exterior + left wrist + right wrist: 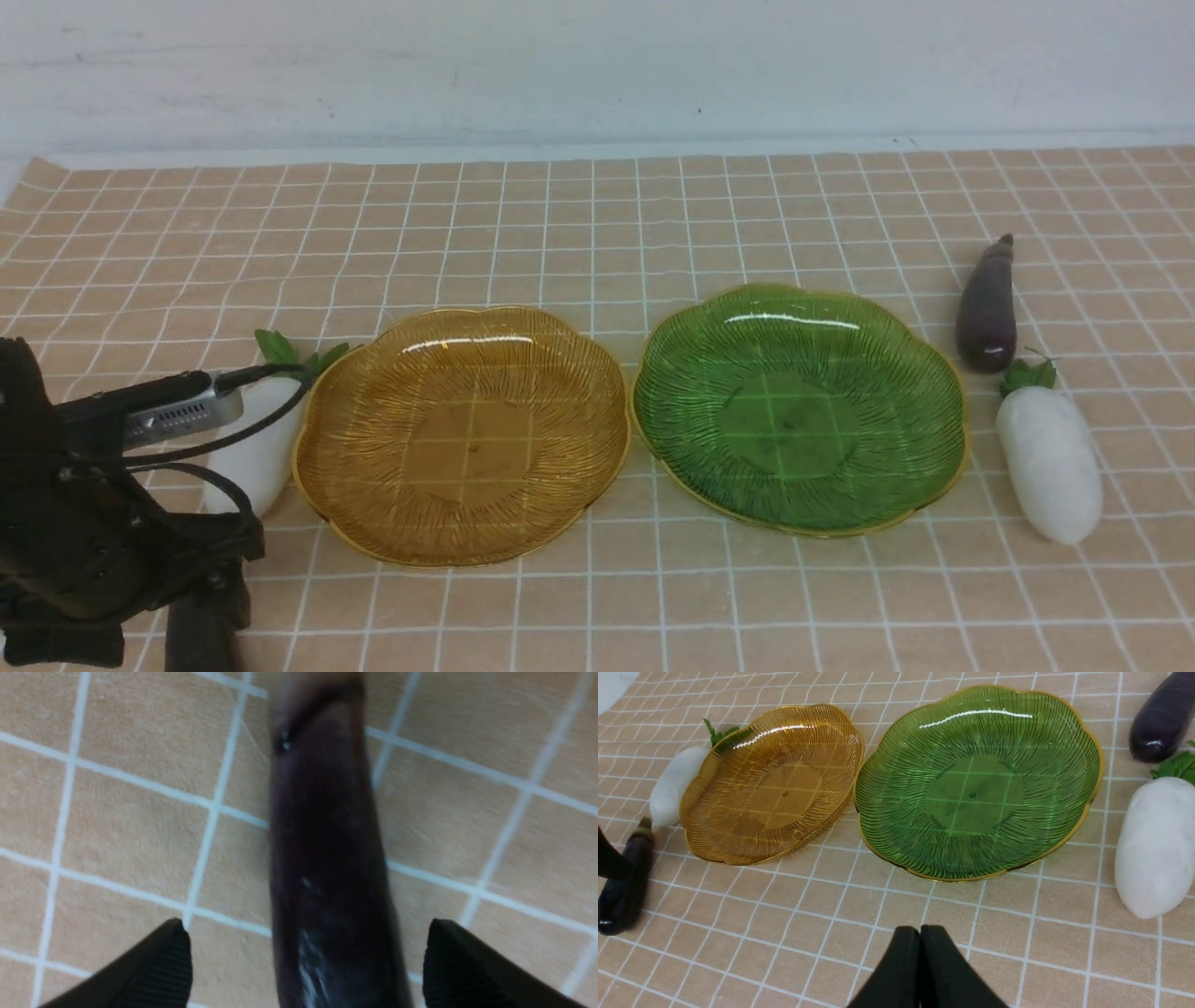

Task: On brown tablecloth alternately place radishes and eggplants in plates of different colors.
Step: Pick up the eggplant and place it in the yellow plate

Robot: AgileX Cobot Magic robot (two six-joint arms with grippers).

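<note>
Light: I see bright, even light; shadows soft.
Glare: white streaks on amber plate (467, 439) and green plate (798, 411).
Blur: left wrist view's eggplant (327, 858) looks smeared.

1. Brown tablecloth (597, 233): matt cloth, slightly fuzzy.
2. Amber plate (464, 436), green plate (798, 408): translucent, ribbed, glossy, gold rims.
3. Eggplant (987, 306): smooth, glossy skin.
4. Radish (1050, 464): smooth, matt white.
5. Left pincer (306, 963) pads (163, 966): black, finely ribbed, matt.

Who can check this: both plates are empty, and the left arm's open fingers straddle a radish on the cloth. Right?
No: the left wrist view shows those open fingers straddling an eggplant instead. The rest holds.
</note>
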